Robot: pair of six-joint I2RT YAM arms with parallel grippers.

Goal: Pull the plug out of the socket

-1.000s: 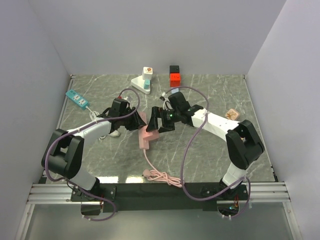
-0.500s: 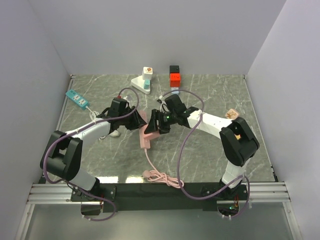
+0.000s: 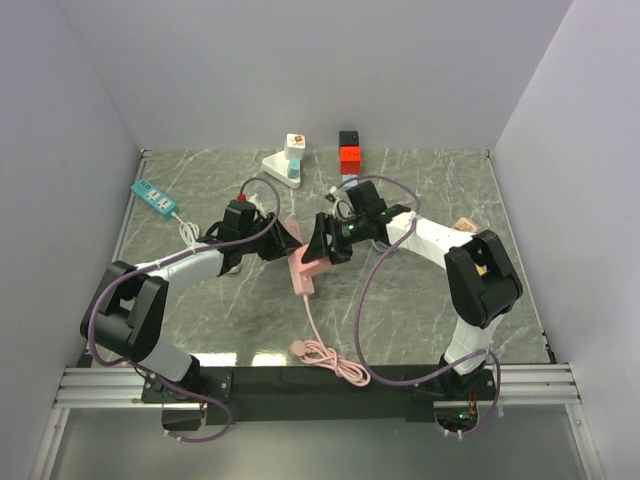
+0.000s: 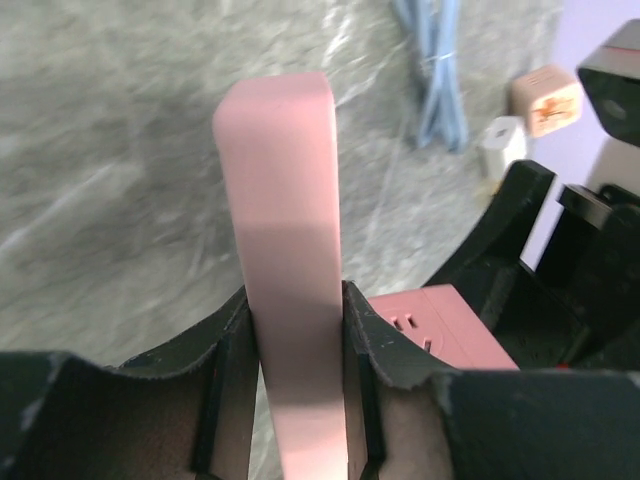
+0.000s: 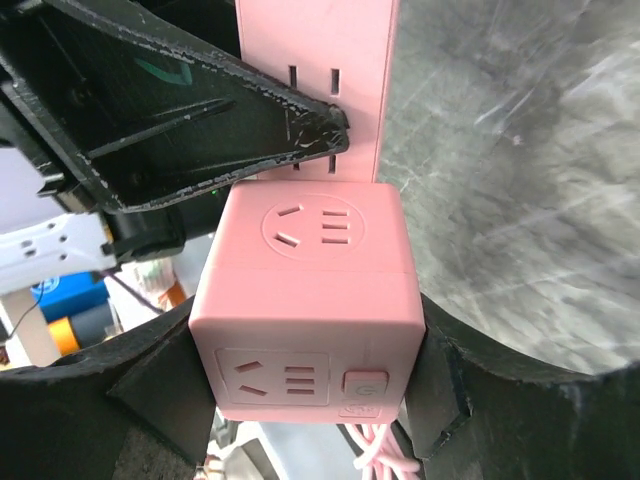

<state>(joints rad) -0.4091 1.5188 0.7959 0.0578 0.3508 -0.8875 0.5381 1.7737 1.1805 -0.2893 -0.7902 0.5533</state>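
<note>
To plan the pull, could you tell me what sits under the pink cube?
The pink power strip lies under it; any prongs joining them are covered by the cube.

Surface (image 3: 420, 300), contents by position.
- Centre: socket cube (image 3: 310, 270), with flat bar (image 4: 285, 250) joined to it at its 11 o'clock side.
- Left gripper (image 3: 278, 243): at 9 o'clock of the bar, which sits clamped between its fingers.
- Right gripper (image 3: 322, 250): at 2 o'clock of the cube, with a finger pressed on each side of it.
- Cord: leaves the near end of the bar toward 6 o'clock and ends in a coil (image 3: 325, 353) near the front edge.
- Power strip (image 3: 152, 197): 10 o'clock, beside the left edge.
- Charger base (image 3: 282, 167): 12 o'clock, near the far edge, with a small cube (image 3: 294, 144) on it.
- Stacked blocks (image 3: 349, 152): just right of the base.
- Small box (image 3: 463, 228): 3 o'clock, well apart from the cube.
</note>
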